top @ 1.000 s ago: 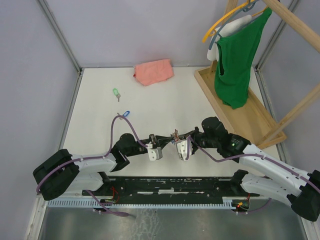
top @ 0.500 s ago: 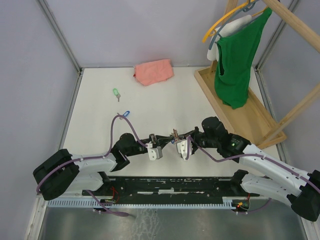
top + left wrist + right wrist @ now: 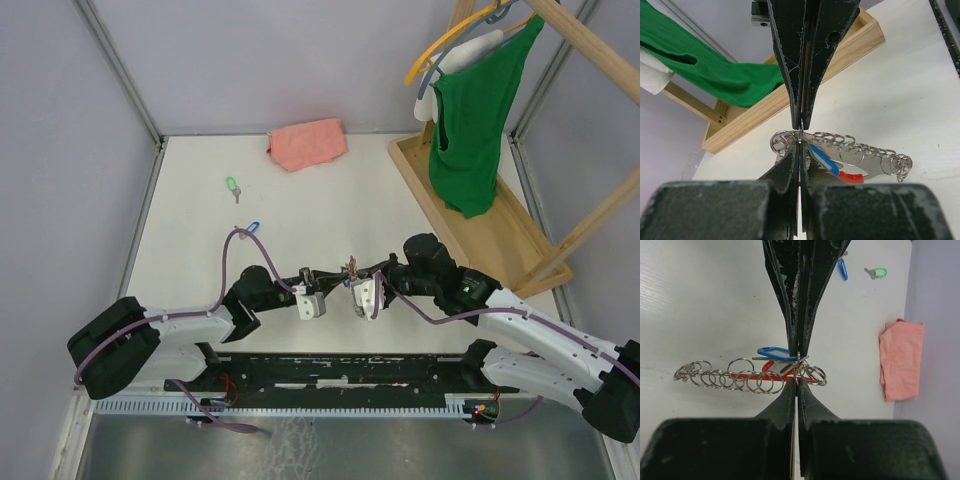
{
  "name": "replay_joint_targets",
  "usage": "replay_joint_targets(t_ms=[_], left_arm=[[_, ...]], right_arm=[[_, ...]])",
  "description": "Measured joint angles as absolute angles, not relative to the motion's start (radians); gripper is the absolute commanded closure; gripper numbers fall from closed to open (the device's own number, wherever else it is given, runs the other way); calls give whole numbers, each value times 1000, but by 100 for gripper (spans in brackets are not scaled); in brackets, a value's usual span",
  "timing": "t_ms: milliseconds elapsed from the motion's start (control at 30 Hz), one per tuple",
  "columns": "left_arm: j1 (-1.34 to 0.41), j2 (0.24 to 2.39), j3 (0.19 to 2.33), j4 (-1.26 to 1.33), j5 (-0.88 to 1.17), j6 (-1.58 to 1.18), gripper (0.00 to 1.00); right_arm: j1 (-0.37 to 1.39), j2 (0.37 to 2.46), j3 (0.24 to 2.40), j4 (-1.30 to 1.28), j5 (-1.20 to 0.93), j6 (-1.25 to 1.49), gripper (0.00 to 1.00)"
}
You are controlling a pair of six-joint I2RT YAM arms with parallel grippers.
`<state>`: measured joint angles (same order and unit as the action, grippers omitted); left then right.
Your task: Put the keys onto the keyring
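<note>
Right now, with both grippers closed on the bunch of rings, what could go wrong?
1. The left gripper and right gripper pinch the bunch of rings only at their very tips, so it may slip and fall.
2. Its loose end trails from the grip and could snag or tangle.
3. The green key and a blue key lie on the table; releasing one gripper to fetch them may let the bunch swing.
</note>
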<state>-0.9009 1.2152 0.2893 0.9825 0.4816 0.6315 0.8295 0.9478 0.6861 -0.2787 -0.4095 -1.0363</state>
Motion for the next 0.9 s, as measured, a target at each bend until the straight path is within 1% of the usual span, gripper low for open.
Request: replay_joint_targets(t_ms=[900], left_arm=[[-901,1214,295,981,481,628,97]], right_arm=[[830,948,686,-270,-379,-1025,99]])
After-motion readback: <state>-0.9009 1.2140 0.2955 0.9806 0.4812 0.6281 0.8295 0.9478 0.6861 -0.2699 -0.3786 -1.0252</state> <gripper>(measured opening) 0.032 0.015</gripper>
